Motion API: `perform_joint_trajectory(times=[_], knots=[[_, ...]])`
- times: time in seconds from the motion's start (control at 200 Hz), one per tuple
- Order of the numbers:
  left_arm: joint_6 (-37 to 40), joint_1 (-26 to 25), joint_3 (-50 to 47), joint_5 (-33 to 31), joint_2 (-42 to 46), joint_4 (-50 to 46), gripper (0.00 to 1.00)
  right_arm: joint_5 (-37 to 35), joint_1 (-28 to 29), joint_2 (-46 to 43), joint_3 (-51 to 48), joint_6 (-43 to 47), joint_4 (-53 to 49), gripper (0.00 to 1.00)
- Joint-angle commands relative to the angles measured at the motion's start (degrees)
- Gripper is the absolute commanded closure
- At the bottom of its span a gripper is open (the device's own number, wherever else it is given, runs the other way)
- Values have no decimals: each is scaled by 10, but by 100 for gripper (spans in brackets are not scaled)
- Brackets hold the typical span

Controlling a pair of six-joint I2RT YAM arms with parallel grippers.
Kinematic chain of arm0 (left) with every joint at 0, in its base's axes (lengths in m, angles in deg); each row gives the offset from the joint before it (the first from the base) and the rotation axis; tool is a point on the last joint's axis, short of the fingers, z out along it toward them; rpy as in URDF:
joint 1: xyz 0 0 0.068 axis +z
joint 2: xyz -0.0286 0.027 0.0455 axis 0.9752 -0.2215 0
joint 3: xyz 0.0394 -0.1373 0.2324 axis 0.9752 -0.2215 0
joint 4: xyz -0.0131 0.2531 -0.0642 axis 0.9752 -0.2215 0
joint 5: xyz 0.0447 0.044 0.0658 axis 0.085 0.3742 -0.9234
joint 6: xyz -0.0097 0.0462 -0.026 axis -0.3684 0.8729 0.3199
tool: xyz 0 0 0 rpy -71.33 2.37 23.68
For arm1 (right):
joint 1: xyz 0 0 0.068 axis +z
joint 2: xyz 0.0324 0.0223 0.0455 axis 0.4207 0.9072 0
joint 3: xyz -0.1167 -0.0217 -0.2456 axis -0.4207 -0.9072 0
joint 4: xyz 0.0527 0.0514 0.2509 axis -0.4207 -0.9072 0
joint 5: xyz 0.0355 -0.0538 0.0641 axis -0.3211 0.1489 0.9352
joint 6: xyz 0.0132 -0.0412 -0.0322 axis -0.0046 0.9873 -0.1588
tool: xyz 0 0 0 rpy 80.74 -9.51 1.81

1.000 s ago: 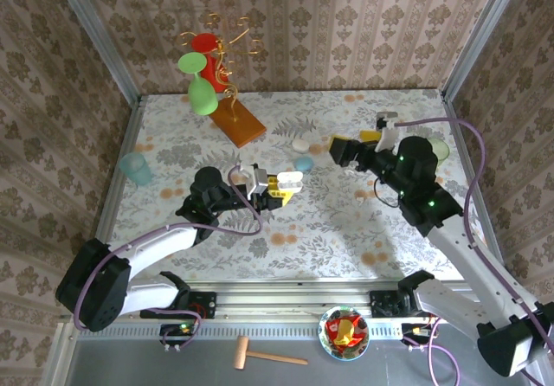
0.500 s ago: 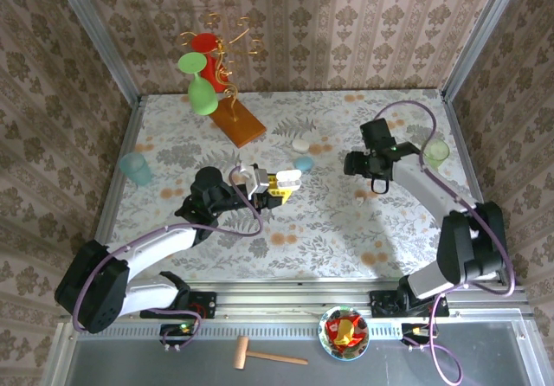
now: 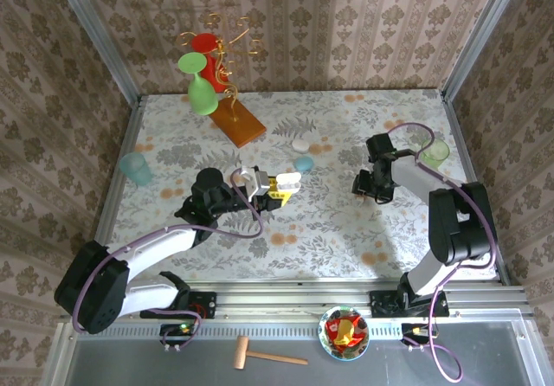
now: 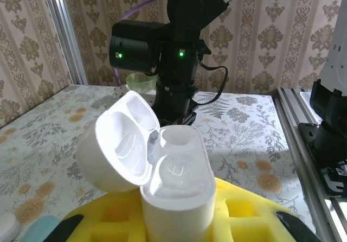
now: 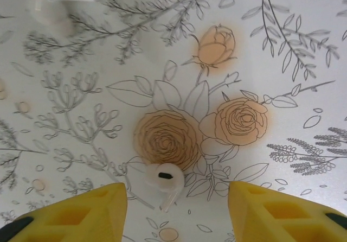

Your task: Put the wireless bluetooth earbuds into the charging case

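Odds and ends around the flowered table (image 3: 329, 230)
At the back, a gold wire stand (image 3: 227, 35) on an orange wooden base (image 3: 238, 123) hangs a green goblet (image 3: 201, 93) and a red glass (image 3: 206, 44). A pale blue cup (image 3: 136, 168) sits left and a pale green cup (image 3: 436, 153) right. A wooden mallet (image 3: 270, 357) and a bowl (image 3: 321, 334) of bright bits lie off the near edge.

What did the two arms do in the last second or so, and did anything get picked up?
The right arm pulled back rightward and lowered the right gripper over a white earbud. Its jaws narrowed on either side of it, but nothing is gripped yet. The left gripper kept holding the open white case in place.
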State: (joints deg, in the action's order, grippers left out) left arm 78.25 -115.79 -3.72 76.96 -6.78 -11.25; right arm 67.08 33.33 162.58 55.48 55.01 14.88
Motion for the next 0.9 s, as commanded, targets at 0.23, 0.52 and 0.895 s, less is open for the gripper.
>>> perform_joint_trajectory(times=[0.23,0.52,0.895], knots=[[18,-1,0,-1,16,-8,98,83,1,43,-7,-18,52,56],[23,-1,3,-1,12,-10,97,91,2,51,-13,-6,52,66],[20,1,1,-5,11,-10,97,77,31,62,0,21,47,80]])
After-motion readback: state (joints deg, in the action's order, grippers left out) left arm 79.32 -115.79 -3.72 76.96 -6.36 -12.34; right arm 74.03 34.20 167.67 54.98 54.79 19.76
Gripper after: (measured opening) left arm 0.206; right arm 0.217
